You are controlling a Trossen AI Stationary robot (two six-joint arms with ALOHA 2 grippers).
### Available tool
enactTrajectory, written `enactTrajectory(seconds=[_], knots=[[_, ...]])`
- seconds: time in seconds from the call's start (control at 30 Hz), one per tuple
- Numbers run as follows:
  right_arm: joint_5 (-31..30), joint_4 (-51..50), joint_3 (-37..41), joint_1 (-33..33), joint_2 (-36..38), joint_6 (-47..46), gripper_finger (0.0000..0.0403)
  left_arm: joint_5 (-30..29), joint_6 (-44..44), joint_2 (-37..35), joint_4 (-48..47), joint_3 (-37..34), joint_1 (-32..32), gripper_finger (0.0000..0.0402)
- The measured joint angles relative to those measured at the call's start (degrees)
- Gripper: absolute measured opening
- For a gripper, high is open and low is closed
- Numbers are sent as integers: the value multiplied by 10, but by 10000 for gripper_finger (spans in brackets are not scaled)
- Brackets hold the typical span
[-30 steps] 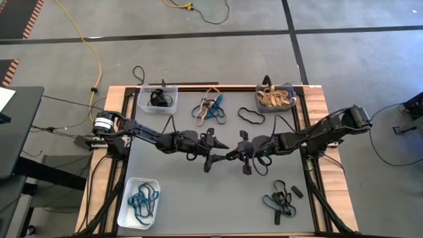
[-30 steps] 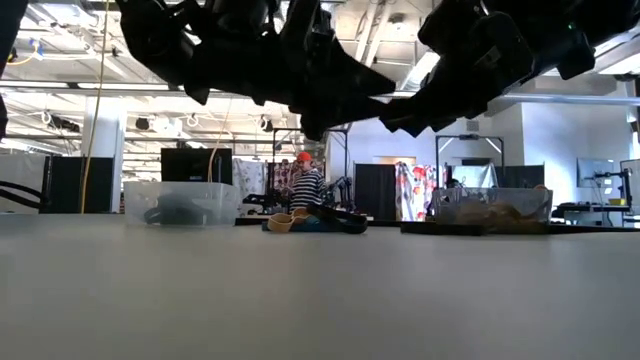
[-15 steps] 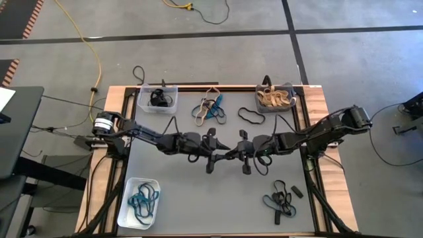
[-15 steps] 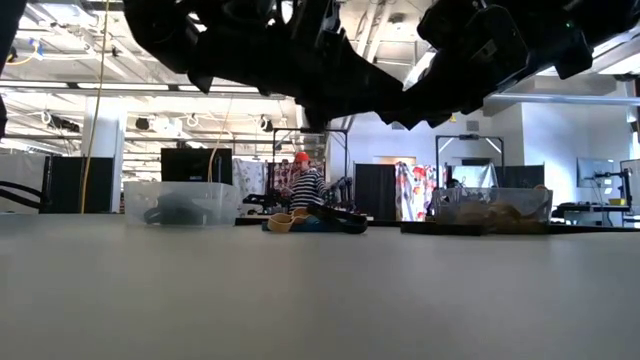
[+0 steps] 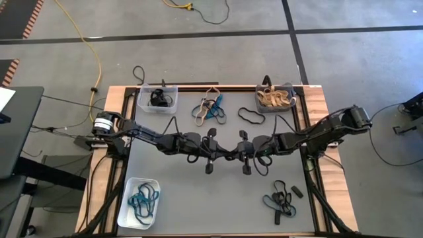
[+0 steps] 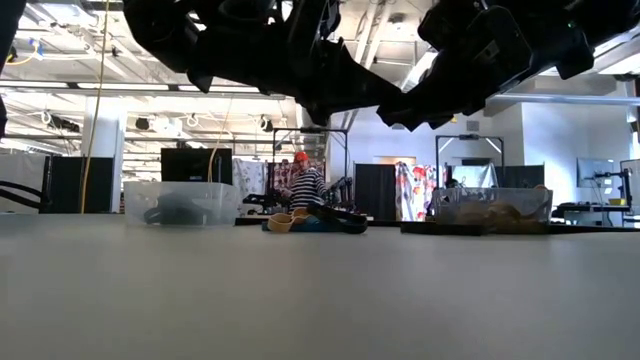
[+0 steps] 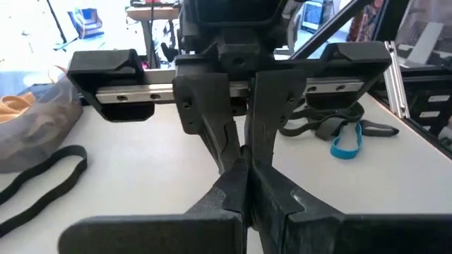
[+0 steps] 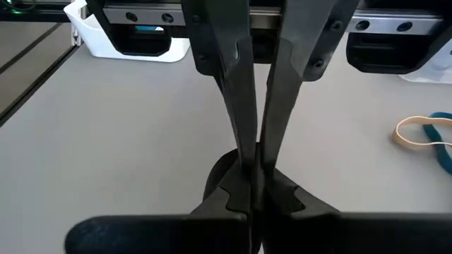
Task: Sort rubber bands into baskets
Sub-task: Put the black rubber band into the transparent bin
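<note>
Both claws meet tip to tip above mid-worktop (image 5: 172, 192), clear of the surface. Left claw (image 5: 223, 153): fingers together, meeting the right claw's tips. Right claw (image 5: 231, 154): fingers together. Whether a band is clamped between them: cannot tell; the fingertip junction is too dark in both wrist views.

Taking the meeting point as landmark:
- Nearest loose rubber bands: mixed tan/teal/black cluster (image 5: 210, 110) toward the worktop's far edge, slightly on the left arm's side; lone black band (image 5: 251, 116) beside it, on the right arm's side.
- Second loose pile, teal and black (image 5: 279, 201), toward the near edge on the right arm's side; right arm nearer.
- White basket (image 5: 137, 202) with teal bands: near corner, left arm's side.
- Clear basket (image 5: 157, 98) with black bands: far corner, left side.
- Grey basket (image 5: 275, 99) with tan bands: far corner, right side.

Judgement: the coming move turns on which claw ends up with whatever is being handed over, if anything.

Low view: both arms crop out at the top.
</note>
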State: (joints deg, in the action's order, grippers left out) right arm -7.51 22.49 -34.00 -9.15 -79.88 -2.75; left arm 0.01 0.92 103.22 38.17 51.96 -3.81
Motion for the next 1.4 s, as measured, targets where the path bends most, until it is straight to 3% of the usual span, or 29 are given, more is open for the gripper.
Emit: enactTrajectory(seconds=[0.23, 0.5, 0.6, 0.87, 1.07, 1.3, 1.4], knots=[[-17, 1, 0, -1, 0, -2, 90, 14, 18, 0, -3, 1, 1, 0], [-66, -3, 0, -7, 1, 2, 232, 16, 43, -33, -84, 2, 21, 0], [-83, -17, 0, -8, 1, 2, 263, -7, 67, -68, -131, 2, 28, 0], [-101, -43, 0, -6, 19, 0, 273, -126, 120, -197, -328, 2, 57, 0], [-109, -98, 0, -6, 37, -35, 273, -211, 105, -299, -488, 2, 117, 0], [-109, -137, 0, -20, 37, -58, 274, -217, 78, -363, -606, 2, 261, 0], [-108, -144, 0, -31, 37, -74, 274, -188, 83, -362, -639, 2, 336, 0]])
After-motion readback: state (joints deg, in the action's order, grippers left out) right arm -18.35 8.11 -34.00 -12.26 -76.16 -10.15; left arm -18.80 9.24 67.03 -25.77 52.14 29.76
